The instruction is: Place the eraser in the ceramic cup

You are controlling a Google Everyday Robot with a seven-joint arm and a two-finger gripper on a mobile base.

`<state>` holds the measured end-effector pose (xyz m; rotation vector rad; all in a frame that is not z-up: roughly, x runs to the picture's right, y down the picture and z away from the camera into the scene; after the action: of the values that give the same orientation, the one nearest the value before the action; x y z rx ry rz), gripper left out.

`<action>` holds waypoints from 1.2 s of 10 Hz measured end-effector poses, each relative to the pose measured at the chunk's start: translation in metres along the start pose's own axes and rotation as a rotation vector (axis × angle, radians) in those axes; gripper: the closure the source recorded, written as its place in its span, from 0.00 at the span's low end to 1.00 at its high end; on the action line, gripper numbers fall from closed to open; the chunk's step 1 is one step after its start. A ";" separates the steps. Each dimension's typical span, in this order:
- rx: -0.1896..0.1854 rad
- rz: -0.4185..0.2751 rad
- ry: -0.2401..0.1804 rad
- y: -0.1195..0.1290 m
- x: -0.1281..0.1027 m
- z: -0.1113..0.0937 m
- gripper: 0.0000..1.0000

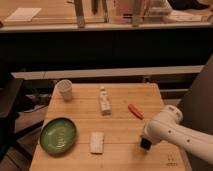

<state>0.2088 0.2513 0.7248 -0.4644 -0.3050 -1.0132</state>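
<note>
The ceramic cup (65, 89) stands upright at the far left corner of the wooden table (125, 130). It is whitish and has no handle. My white arm (172, 131) reaches in from the right. Its dark gripper end (145, 143) hangs low over the table's front right part, far from the cup. I cannot make out the black eraser as a separate thing; it may be hidden at the dark gripper end.
A green round dish (58, 135) lies at the front left, with a white flat slab (97, 142) to its right. A small white upright object (104, 101) stands mid-table. An orange oblong item (135, 111) lies right of it, just behind the gripper. A dark shelf runs behind the table.
</note>
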 end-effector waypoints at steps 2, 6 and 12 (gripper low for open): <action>0.003 -0.008 0.004 -0.005 0.003 -0.002 0.97; 0.011 -0.037 0.014 -0.028 0.011 -0.011 0.97; 0.013 -0.092 0.043 -0.068 0.015 -0.026 0.97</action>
<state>0.1585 0.1965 0.7246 -0.4192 -0.2971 -1.1086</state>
